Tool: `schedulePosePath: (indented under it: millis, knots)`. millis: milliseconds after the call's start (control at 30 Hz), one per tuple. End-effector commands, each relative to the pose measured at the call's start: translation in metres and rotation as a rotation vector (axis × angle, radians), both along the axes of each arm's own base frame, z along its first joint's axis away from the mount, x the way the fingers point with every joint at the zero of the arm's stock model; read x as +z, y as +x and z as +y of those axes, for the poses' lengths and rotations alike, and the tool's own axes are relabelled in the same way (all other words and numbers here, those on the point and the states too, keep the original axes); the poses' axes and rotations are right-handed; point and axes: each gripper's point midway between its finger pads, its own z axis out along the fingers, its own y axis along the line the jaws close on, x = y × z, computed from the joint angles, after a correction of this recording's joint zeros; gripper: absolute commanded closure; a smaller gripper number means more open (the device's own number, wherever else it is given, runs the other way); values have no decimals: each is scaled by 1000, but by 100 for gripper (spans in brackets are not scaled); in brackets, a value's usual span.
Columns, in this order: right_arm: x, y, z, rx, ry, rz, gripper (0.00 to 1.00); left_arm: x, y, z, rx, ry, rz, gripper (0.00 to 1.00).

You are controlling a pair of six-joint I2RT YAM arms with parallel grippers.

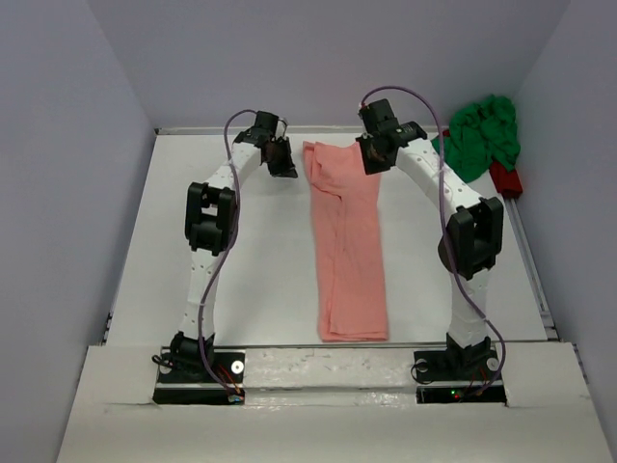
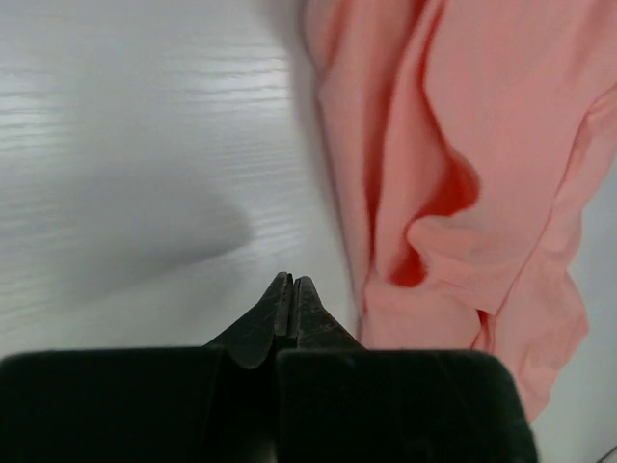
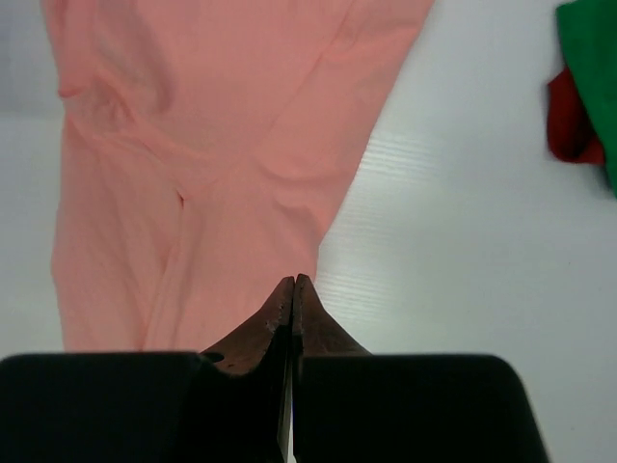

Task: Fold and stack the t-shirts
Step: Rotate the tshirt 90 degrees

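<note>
I see left pincer (image 2: pixel 292 282) and right pincer (image 3: pixel 294 282) closed, empty; salmon t-shirt (image 1: pixel 349 251) lies on white counter (image 1: pixel 255 270), lilac walls (image 1: pixel 318 58) around.

Bright, even light; a soft grey shadow lies on the white table (image 2: pixel 145 241), and the salmon pink cloth t-shirt (image 2: pixel 463 145) looks slightly blurred.

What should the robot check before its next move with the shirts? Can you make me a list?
1. Is the pink t-shirt lying in a long folded strip? Ok.
2. Is the left gripper shut and empty, beside the strip? Ok.
3. Is the right gripper shut and empty, at the strip's edge? Ok.
4. Is the green t-shirt folded? Not ok: it is bunched in the far right corner.
5. Is the right gripper touching cloth? Cannot tell.
</note>
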Motion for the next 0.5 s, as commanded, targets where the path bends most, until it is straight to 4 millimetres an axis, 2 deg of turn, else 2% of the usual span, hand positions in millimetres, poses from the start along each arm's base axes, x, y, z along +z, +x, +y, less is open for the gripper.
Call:
schedulePosePath:
  millis: [0, 33, 100, 133, 167, 267, 400, 433, 467]
  knots:
    - [-47, -18, -4, -40, 41, 128, 100, 100, -26, -34, -44, 77, -178, 100]
    - [-64, -32, -3, -29, 28, 173, 100, 105, -29, -34, -28, 110, -191, 100]
    - [-64, -39, -9, -42, 23, 167, 100, 126, -46, -45, -35, 137, -226, 100]
    - [-79, -54, -10, -40, 3, 204, 100, 130, -48, -39, -2, 185, -237, 100]
    - [-82, -58, -12, -52, 2, 209, 100, 146, -55, -42, 9, 192, -261, 100]
    - [-92, -83, -9, -50, 8, 244, 100, 162, -64, -36, 37, 213, -256, 100]
    - [-98, -111, -10, -47, 2, 264, 100, 156, -79, -37, 17, 230, -204, 100]
    - [-93, -115, -9, -48, 8, 249, 100, 160, -80, -34, 36, 254, -229, 100]
    - [-99, -123, -13, -53, -3, 266, 100, 147, -86, -33, 30, 274, -202, 100]
